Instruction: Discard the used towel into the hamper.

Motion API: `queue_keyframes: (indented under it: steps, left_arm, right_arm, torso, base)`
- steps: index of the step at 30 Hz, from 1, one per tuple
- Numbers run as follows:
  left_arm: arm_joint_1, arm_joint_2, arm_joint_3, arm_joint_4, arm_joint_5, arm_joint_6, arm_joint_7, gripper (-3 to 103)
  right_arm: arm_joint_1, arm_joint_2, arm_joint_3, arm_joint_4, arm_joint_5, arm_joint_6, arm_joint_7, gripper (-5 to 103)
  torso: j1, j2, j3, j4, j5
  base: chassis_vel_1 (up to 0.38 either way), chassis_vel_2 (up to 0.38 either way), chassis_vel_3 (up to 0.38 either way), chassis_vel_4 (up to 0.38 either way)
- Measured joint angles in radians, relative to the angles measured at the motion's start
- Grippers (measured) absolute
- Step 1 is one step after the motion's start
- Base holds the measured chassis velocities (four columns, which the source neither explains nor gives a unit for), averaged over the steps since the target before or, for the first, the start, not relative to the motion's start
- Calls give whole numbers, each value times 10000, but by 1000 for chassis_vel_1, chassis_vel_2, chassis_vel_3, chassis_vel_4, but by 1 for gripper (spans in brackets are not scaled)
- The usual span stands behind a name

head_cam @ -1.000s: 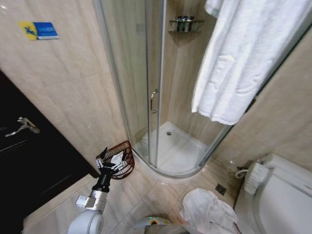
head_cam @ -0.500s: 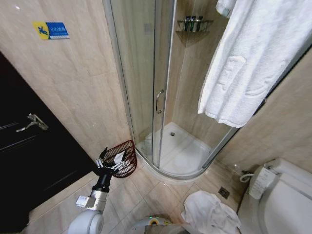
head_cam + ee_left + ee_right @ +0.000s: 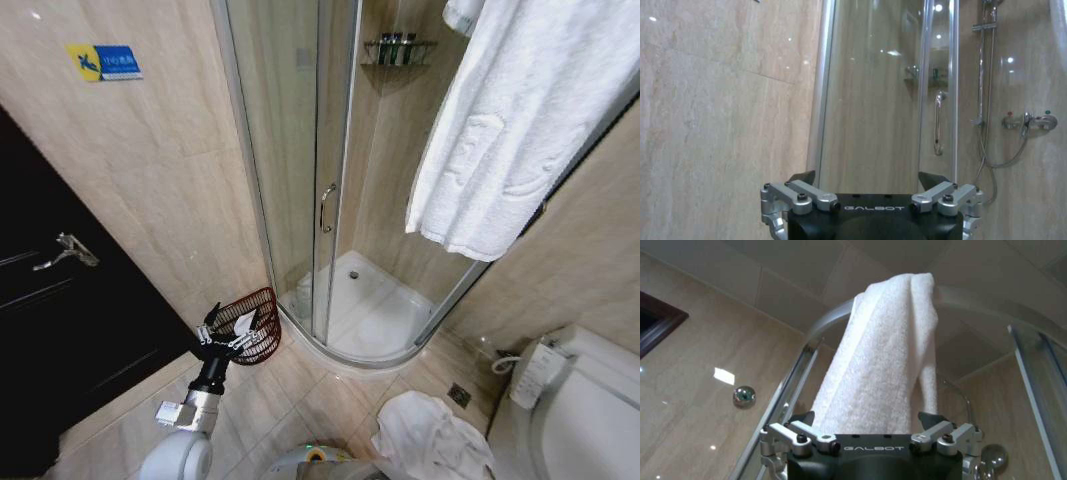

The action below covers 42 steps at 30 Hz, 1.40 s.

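The hamper [image 3: 262, 305], a small dark reddish wire basket, stands on the floor against the wall beside the shower door. My left gripper [image 3: 234, 324] is held just in front of its near rim, open and holding nothing. In the left wrist view that gripper [image 3: 868, 178] faces the glass shower door. A crumpled white towel [image 3: 432, 436] lies on the floor tiles by the toilet. Another white towel [image 3: 520, 120] hangs over the shower rail. My right gripper [image 3: 868, 418] points up at that hanging towel [image 3: 873, 355], open, with a gap between them.
A curved glass shower enclosure [image 3: 330, 200] fills the corner, with a white tray [image 3: 375, 310] at its base. A toilet [image 3: 585, 400] stands at the right and a dark door [image 3: 50, 300] at the left. Bare floor tiles [image 3: 290, 390] lie between the hamper and the floor towel.
My whole body turned a little during the first half second, shifting the room rightward in the head view. Since then it has been still. The hamper and towels have not moved, but the turn carried the left gripper a little leftward.
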Motion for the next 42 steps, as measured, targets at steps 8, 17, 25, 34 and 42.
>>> queue_keyframes:
  steps: [8, 17, 25, 34, 42]
  left_arm:
    - [0, 0, 0, 0, 0, 0, 0, 100]
    - [0, -1, 0, 0, 1, 0, 0, 100]
    - [0, -2, 1, 0, 1, 0, 0, 100]
    - [0, 10, -6, 0, 0, 0, -2, 100]
    - [0, -1, 1, 0, 0, 0, 0, 100]
  right_arm:
    - [-353, 208, 324, 289, -88, 0, 188, 100]
    - [-731, 375, 761, 512, -173, -111, 418, 100]
    - [-780, 411, 823, 556, -172, -111, 555, 100]
    - [-587, 499, 780, 90, -1251, -92, 1451, 100]
    - [39, 168, 364, -754, -2294, -203, 1961, 100]
  torso:
    - [-1, 0, 0, 0, -3]
    - [-1, 0, 0, 0, 1]
    - [-2, 0, 0, -1, 0]
    - [-1, 2, 0, 5, -15]
    - [0, 1, 1, -2, 9]
  base:
    - [0, 0, 0, 0]
    - [25, 23, 13, 15]
    - [55, 43, -59, -53]
    - [159, 159, -155, -138]
    - [-11, -17, 12, 10]
